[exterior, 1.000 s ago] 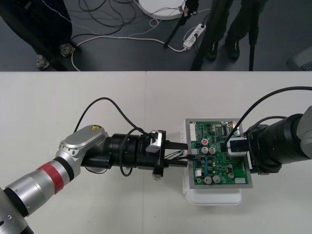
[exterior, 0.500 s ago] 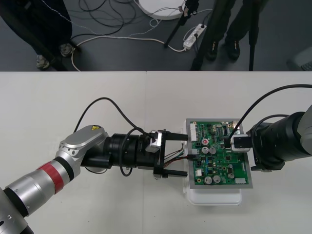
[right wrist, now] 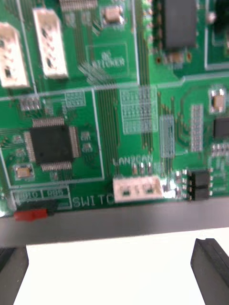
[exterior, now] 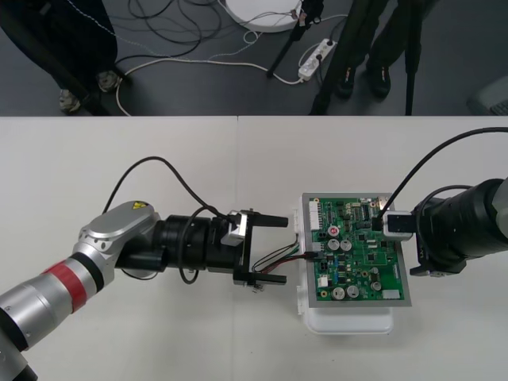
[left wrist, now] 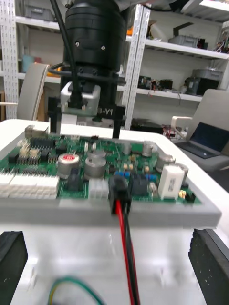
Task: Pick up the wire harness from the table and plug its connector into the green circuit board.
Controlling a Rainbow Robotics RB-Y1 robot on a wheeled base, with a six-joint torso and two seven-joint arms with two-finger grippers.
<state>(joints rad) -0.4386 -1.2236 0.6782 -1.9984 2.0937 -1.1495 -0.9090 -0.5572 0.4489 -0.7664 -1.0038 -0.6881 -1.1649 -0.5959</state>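
Just left of the green circuit board (exterior: 357, 254), the left pincer (exterior: 286, 249) is held level over the desk (exterior: 119, 175). Its fingers (left wrist: 12, 267) are spread wide and grip nothing. Harness (exterior: 278, 255) wires pass between the two fingers, clear of both. Red and black wires lead into the small black plug (left wrist: 118, 194). The plug stands in the board at the edge facing the left pincer and looks seated. A green wire loops low, close to that pincer. The board rests on a white base (exterior: 349, 321). The right pincer (left wrist: 86, 126) is at the board's opposite edge, its fingers (right wrist: 210, 267) spread and empty.
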